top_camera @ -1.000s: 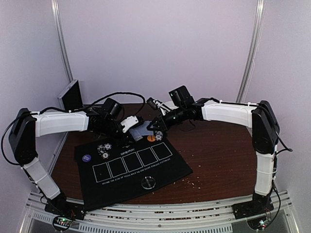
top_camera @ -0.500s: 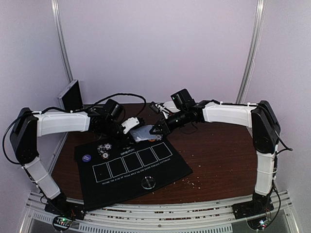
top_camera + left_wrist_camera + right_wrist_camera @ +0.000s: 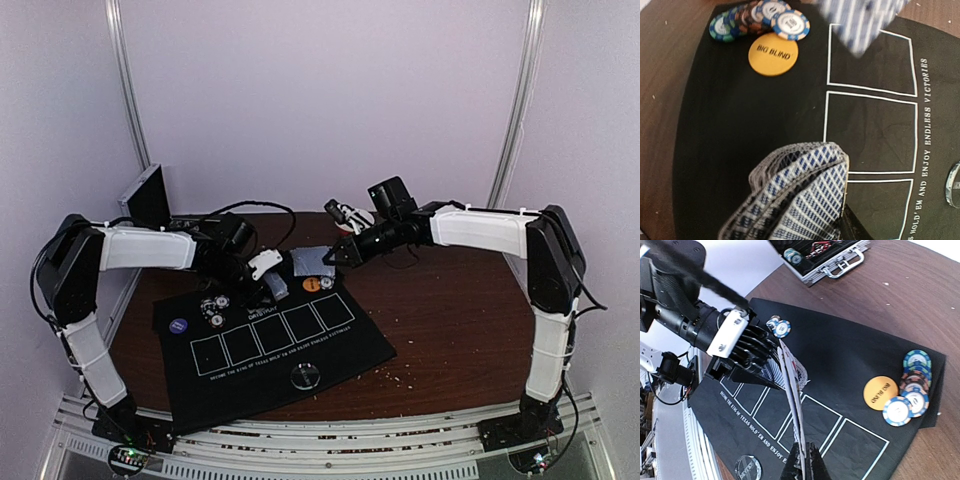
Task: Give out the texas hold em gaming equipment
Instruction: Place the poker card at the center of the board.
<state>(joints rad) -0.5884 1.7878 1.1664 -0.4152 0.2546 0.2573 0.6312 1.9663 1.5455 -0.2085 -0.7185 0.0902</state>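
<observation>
The black five-box mat (image 3: 330,350) lies at the table's front left. My left gripper (image 3: 268,284) hovers over its far edge, shut on a fanned deck of blue-checked cards (image 3: 800,195). Just right of it, my right gripper (image 3: 343,254) is shut on a couple of cards (image 3: 792,385) held edge-on, apart from the deck. An orange "BIG BLIND" disc (image 3: 773,54) lies beside a cluster of striped chips (image 3: 760,17). More chips (image 3: 213,308), a purple disc (image 3: 178,325) and a clear disc (image 3: 305,376) rest on the mat.
An open metal chip case (image 3: 825,255) sits behind the mat on the brown table (image 3: 450,310). A dark flat panel (image 3: 148,197) stands at the back left. Crumbs dot the table to the right of the mat.
My right gripper has pulled back and to the right with its cards, away from the deck. The left gripper with the deck has turned and shifted slightly.
</observation>
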